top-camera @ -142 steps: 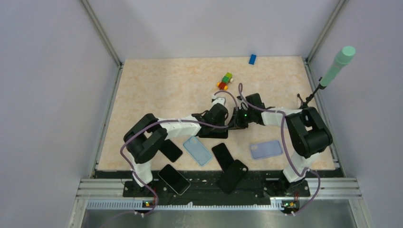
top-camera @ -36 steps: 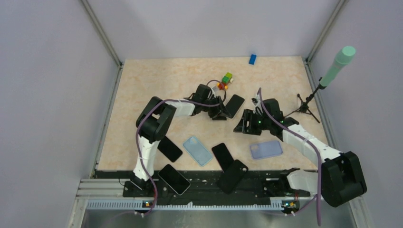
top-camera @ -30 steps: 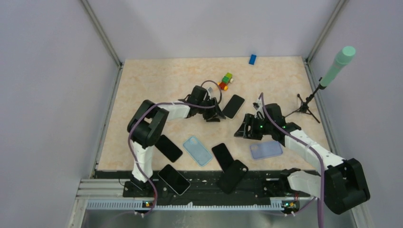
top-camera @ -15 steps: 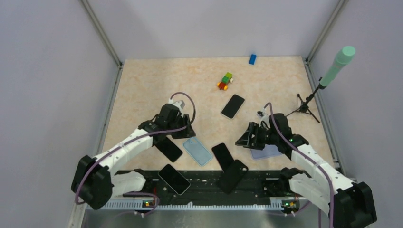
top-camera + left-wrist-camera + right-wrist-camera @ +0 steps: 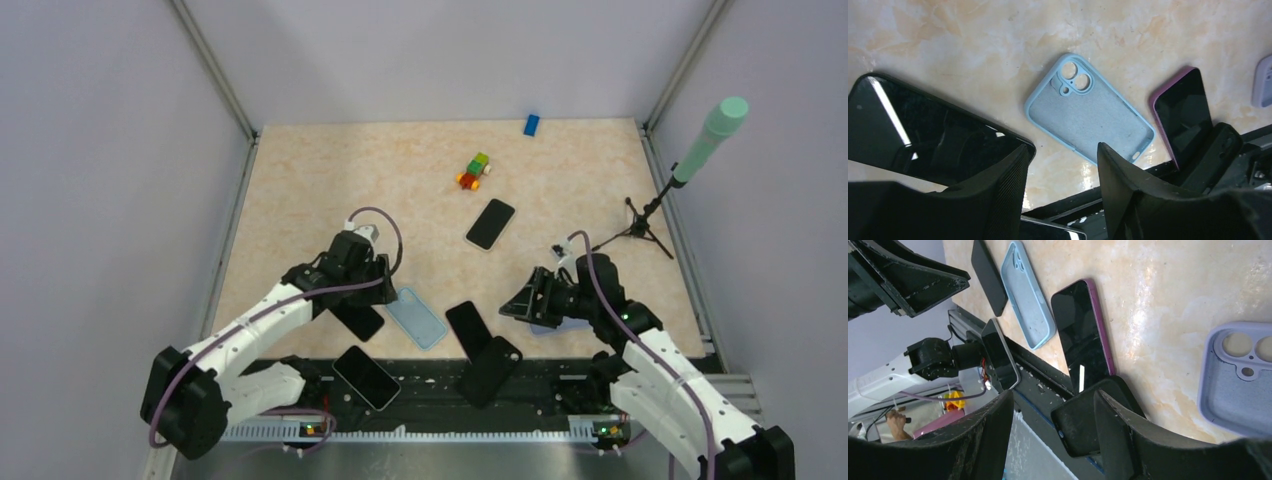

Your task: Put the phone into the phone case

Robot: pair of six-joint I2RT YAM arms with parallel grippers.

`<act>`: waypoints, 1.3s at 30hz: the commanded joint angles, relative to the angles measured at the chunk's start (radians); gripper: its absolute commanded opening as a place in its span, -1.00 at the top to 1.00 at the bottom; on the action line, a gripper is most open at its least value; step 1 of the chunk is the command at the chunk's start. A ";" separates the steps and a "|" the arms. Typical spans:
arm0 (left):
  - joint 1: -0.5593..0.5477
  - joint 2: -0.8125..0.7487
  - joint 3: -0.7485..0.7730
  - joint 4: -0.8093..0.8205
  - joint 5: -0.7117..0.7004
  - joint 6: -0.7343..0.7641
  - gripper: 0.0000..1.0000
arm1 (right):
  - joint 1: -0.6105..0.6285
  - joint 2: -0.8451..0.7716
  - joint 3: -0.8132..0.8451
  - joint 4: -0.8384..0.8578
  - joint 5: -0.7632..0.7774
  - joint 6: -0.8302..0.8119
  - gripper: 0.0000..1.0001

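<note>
A black phone (image 5: 490, 223) lies face up alone past the table's middle. A light blue case (image 5: 415, 317) lies open side up near the front edge; it also shows in the left wrist view (image 5: 1090, 110) and the right wrist view (image 5: 1028, 295). My left gripper (image 5: 368, 290) is open and empty, hovering between that case and a second black phone (image 5: 923, 135). My right gripper (image 5: 522, 300) is open and empty above a lilac case (image 5: 1243, 375), which my arm mostly hides in the top view. A pink-edged phone (image 5: 467, 328) lies between the two cases.
A black case (image 5: 490, 370) overlaps the front rail beside the pink-edged phone. Another phone (image 5: 365, 377) rests on the rail at the left. Coloured blocks (image 5: 474, 171) and a blue block (image 5: 531, 124) sit far back. A microphone stand (image 5: 655, 210) is at the right edge.
Both arms pulled back from the table's middle toward the front edge. The left gripper let go of the black phone, which stays past the middle. The right arm now covers the lilac case.
</note>
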 commanded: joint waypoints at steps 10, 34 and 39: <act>0.001 0.354 0.223 -0.036 -0.007 0.220 -0.11 | -0.008 0.040 -0.044 0.092 0.040 0.018 -0.16; 0.004 0.621 0.295 -0.009 -0.039 0.214 0.85 | -0.024 0.339 0.109 0.166 0.029 -0.110 -0.16; 0.017 0.544 0.272 -0.007 -0.034 0.194 1.00 | -0.024 0.385 0.127 0.192 0.024 -0.112 -0.15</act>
